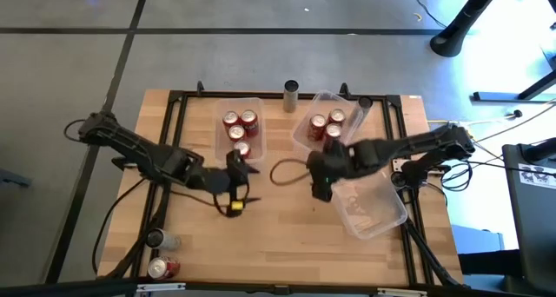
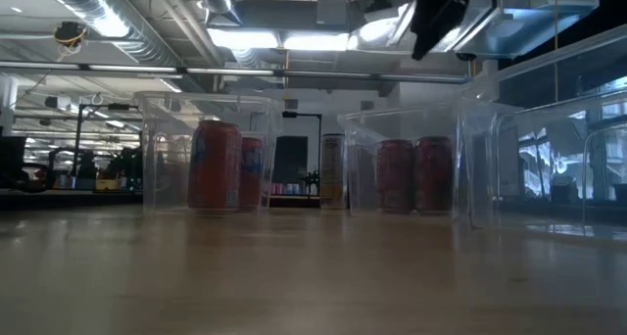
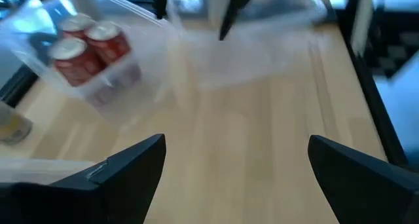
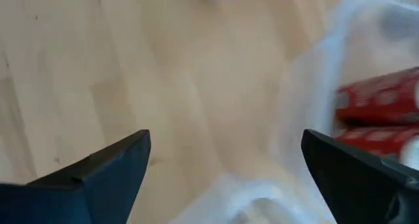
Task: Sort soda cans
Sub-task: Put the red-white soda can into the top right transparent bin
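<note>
Wooden bench point(image 1: 278, 245) under me carries, from its left, two soda cans point(image 1: 162, 255) lying on their sides at the near corner, my left end effector point(image 1: 236, 188) wide and empty, upright red cans point(image 1: 240, 123) in clear bins point(image 1: 258, 106), and my right end effector point(image 1: 323, 182) wide, empty.

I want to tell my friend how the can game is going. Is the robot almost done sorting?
Partly done. Four red cans sit in the left clear bin and three more red cans in the tilted bin. Nothing is in hand: the left tool and right tool are both open and empty. Left: the tall can at the table's far edge, two cans at the near left corner, and an empty bin.
</note>
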Robot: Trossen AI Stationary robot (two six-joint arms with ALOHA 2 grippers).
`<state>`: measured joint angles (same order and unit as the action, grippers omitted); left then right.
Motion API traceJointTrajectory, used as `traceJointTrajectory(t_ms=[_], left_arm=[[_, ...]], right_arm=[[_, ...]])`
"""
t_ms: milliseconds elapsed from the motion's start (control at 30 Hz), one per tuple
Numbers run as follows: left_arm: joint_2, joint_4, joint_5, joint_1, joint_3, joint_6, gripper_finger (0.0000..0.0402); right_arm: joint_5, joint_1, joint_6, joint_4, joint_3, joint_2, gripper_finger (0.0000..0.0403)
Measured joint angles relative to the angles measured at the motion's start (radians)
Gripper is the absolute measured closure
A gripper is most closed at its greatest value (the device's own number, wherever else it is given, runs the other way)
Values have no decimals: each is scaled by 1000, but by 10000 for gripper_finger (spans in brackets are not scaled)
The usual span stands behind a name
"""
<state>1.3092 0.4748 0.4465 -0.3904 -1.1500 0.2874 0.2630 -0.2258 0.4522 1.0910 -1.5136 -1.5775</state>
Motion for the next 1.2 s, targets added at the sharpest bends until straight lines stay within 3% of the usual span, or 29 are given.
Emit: traceJointTrajectory(t_ms=[233, 400, 700, 1000, 1200], left_arm=[[182, 472, 0, -109, -345, 152, 39], [247, 659, -68, -202, -459, 378, 39], [255, 673, -259, -394, -464, 920, 39], [268, 666, -310, -613, -464, 1513, 39], [333, 666, -378, -714, -464, 1724, 39]], right_arm=[[55, -138, 206, -146, 167, -2, 8], [123, -235, 361, -208, 241, -2, 8], [259, -348, 504, -291, 290, -2, 8], [330, -357, 513, -373, 300, -2, 8], [371, -357, 490, -388, 300, -2, 8]])
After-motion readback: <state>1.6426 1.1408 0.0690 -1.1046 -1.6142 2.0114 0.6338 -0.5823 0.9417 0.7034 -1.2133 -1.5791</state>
